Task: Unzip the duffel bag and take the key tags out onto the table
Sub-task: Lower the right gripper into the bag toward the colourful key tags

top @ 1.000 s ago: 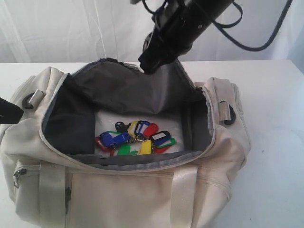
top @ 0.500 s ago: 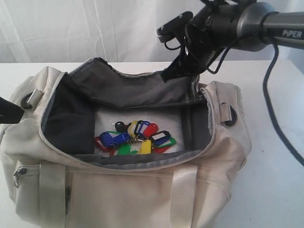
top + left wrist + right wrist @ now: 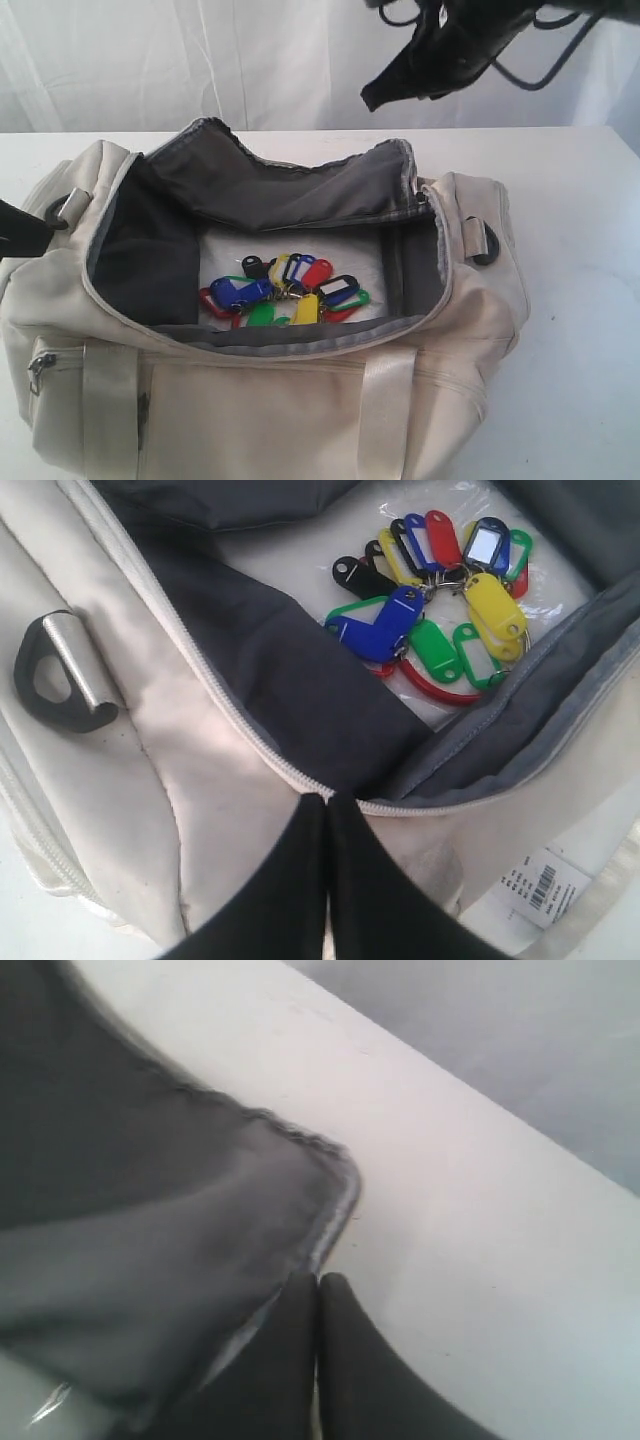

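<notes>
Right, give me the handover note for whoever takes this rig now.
Left tool: shut, tips at the bag rim; I cannot tell whether it pinches fabric.
Right tool: shut, empty, raised above the bag's far side.
Bag: on the table, unzipped, mouth wide open.
Key tags: lying on the bag floor, untouched.
Done: unzipping.
Left: reach in, grip the tags, set them on the table.

White paper barcode tag point(image 3: 545, 885), black print; pale curtain point(image 3: 150, 60) as backdrop.
</notes>
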`<state>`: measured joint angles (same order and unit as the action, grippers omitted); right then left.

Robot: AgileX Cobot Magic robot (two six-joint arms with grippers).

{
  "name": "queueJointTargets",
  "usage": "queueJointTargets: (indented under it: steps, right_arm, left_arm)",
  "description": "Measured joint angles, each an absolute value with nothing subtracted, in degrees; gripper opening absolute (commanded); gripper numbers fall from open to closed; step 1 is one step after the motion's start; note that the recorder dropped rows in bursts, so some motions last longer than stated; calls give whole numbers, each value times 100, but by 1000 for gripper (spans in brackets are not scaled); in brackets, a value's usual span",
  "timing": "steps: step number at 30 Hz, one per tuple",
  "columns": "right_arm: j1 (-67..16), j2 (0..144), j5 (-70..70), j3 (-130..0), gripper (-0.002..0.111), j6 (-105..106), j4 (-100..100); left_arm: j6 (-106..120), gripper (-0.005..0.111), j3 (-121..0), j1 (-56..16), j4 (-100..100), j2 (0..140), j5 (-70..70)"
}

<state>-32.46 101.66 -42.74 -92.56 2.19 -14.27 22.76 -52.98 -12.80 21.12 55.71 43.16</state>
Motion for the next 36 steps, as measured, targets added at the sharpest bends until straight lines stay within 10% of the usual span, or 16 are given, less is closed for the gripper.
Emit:
queueJointTargets:
  steps: [8,31,36]
  right_arm:
    - [-3399,9978,-6002,-8945,0,3284,1914]
    - [-5600,10208,-5267,-7447,0,3531,853]
    - [-5600,10012,-4379,-7574,33,1831,-275]
  left_arm:
    - [2276,0,-5298,-1280,2125,5571,4295]
    - [2303,0,-5298,-1280,2136,5571,4245]
    - [2303,0,-5298,-1280,2136,5571,4245]
